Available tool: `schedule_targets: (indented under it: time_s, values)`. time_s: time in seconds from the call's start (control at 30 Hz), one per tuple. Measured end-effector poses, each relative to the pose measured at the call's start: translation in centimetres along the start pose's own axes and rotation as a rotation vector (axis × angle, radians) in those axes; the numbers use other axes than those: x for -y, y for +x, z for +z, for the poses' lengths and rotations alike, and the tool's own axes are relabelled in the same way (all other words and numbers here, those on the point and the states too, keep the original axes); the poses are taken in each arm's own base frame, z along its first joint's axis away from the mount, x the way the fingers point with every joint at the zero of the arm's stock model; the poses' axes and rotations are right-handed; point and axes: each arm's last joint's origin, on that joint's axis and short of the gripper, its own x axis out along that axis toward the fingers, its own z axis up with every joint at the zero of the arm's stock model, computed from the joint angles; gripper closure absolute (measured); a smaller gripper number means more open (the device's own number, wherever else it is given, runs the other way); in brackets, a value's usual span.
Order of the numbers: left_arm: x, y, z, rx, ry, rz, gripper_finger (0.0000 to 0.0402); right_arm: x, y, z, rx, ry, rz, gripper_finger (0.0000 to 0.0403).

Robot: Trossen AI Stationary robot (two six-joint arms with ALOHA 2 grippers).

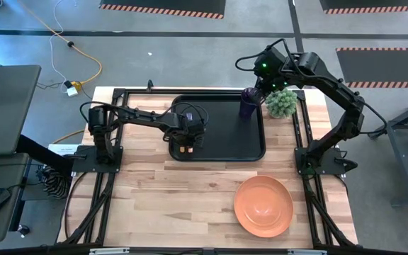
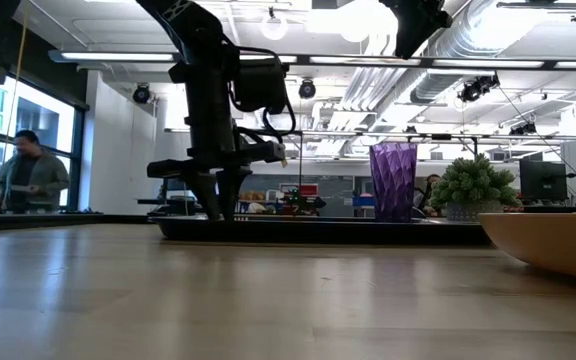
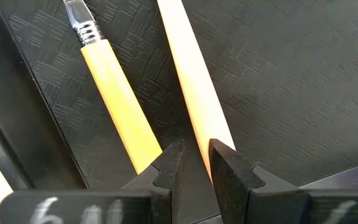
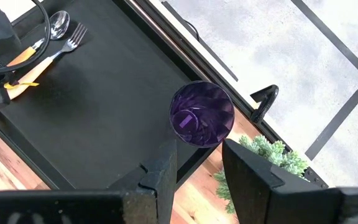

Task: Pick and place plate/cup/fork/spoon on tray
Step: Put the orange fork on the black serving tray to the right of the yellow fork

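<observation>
Hovering low over the near left part of the tray [image 1: 218, 145], the left gripper [image 1: 184, 147] points down at two orange-handled utensils that lie side by side on the tray floor. In the left wrist view its fingers [image 3: 166, 171] stand a narrow gap apart, just off the handle ends, with the paler handle running up from between the fingertips and the yellower handle beside it; neither handle is pinched. The right wrist view shows the spoon [image 4: 53, 28] and the fork [image 4: 67, 45] lying close together on the tray, bowl and tines pointing away from the left gripper. The cup [image 1: 249, 103] stands upright in the far right corner of the tray, just beside a small green plant [image 1: 282, 103] that sits on the table outside the rim. The right gripper [image 4: 194, 163] is raised above the cup, its fingers spread and holding nothing. The plate [image 1: 263, 205] rests on the wooden table [image 1: 161, 198] near its front right edge, well apart from the tray. A person [image 2: 30, 172] shows in the room behind the table.
</observation>
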Motion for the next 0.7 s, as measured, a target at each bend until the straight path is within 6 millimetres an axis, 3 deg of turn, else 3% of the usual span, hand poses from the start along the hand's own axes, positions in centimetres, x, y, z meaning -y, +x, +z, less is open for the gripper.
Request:
schedule_targets:
  time_s: [0.7]
  values:
    - [-0.45, -0.27, 0.11, -0.013, 0.029, 0.020, 0.0337, 0.01, -0.01, -0.01, 0.000, 0.000, 0.000, 0.0281]
